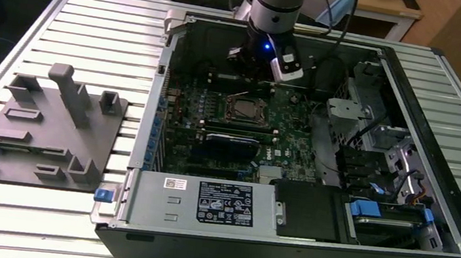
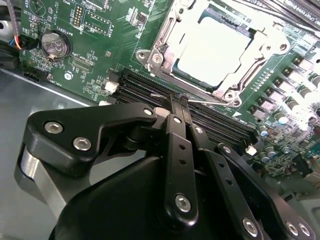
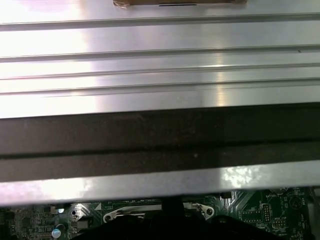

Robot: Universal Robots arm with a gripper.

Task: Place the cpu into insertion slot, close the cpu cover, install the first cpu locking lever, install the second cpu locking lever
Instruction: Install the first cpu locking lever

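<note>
While the pincer (image 2: pixel 178 102) hangs just above the long black card slots (image 2: pixel 132 85), its fingers drawn narrow with tips together and nothing between them, the work on the socket looks well along. Just beyond those slots on the green circuit board (image 2: pixel 95 75), the cpu (image 2: pixel 212 47) lies flat in the insertion slot (image 1: pixel 245 108), so the first step reads as done. The cpu cover (image 2: pixel 165 42) lies down around the chip, its window framing the silvery top, so the second step seems done as well. A thin wire lever (image 2: pixel 200 99) angles up at the edge of the socket. It is not hooked, and the other lever I cannot make out. Farther out, the open computer case (image 1: pixel 285 254) rests on the ribbed table (image 1: pixel 94 20).
</note>
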